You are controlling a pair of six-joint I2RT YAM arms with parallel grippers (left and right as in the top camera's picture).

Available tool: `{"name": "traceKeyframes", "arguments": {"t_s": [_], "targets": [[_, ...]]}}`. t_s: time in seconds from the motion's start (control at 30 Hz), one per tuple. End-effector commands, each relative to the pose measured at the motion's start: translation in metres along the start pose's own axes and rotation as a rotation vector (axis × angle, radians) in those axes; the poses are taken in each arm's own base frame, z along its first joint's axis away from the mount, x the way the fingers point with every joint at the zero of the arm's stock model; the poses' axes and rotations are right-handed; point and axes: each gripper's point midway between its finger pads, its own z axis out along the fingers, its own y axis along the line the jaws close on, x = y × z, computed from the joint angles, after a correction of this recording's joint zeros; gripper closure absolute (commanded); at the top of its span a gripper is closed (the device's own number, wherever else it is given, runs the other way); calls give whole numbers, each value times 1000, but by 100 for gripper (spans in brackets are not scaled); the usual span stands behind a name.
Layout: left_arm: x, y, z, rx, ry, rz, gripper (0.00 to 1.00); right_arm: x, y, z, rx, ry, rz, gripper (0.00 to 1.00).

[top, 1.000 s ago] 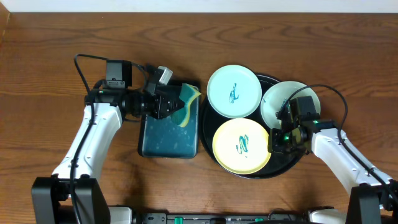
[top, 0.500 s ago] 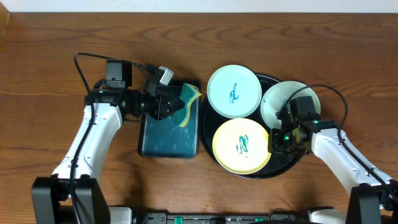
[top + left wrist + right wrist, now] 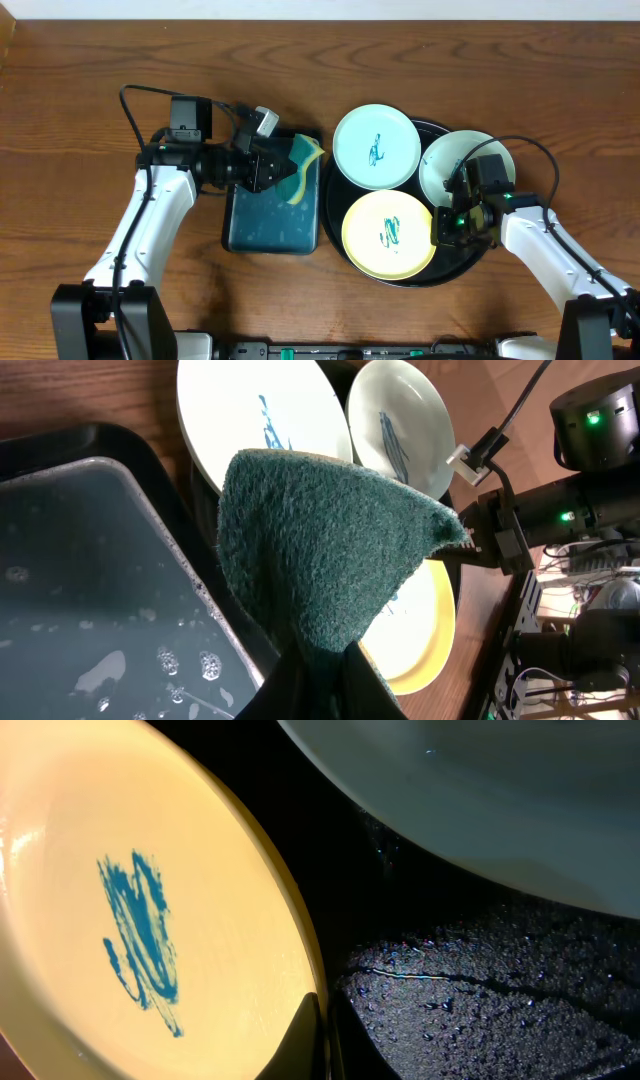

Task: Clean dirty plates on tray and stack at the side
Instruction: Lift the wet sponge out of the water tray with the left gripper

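The right gripper (image 3: 318, 1042) has its fingers pressed together on the rim of the yellow plate (image 3: 388, 236). At the bottom of the right-wrist view the rim runs in between them. This pins the plate on the black tray (image 3: 458, 264), at lower centre-right of the overhead frame.

The left gripper (image 3: 322, 685) pinches the green sponge (image 3: 330, 550) by one edge, so the pad stands up as a folded flap. It is over the upper right corner of the teal tray (image 3: 262, 228), left of centre.

All three plates lie on the black tray, each with a teal scribble in its middle. The mint plate (image 3: 376, 147) is at the tray's upper left, the white plate (image 3: 445, 165) at its upper right, and the yellow one is lowest in the frame.

The step in hand looks like the first wipe, with nothing cleaned yet. To do it well, the left arm should carry the sponge right and down onto the yellow plate's scribble. It should land the flat face rather than the folded edge. Short strokes toward the pinned rim would push the plate into the right grip instead of sliding it away. The mint plate lies just beside that path and is easy to knock.
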Motion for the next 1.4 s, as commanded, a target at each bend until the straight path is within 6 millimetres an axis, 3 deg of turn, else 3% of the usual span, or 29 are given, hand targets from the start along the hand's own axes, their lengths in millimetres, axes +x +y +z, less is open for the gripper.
{"name": "traceKeyframes", "arguments": {"t_s": [0.0, 0.17, 0.43, 0.6, 0.9, 1.37], "targets": [[-1, -4, -2, 24, -10, 0, 93, 1, 0, 0, 12, -8, -1, 99], [0, 8, -2, -48, 1, -70, 92, 1, 0, 0, 11, -8, -1, 99], [20, 85, -25, -542, -27, -526, 93, 0, 0, 0, 11, -9, -1, 99], [37, 104, -40, -754, -52, -702, 93, 0, 0, 0, 11, -9, -2, 99], [46, 99, -32, -897, -66, -753, 93, 0, 0, 0, 11, -10, -2, 99], [-1, 37, 41, -710, -130, -449, 92, 0, 0, 0, 10, -10, -2, 99]]}}
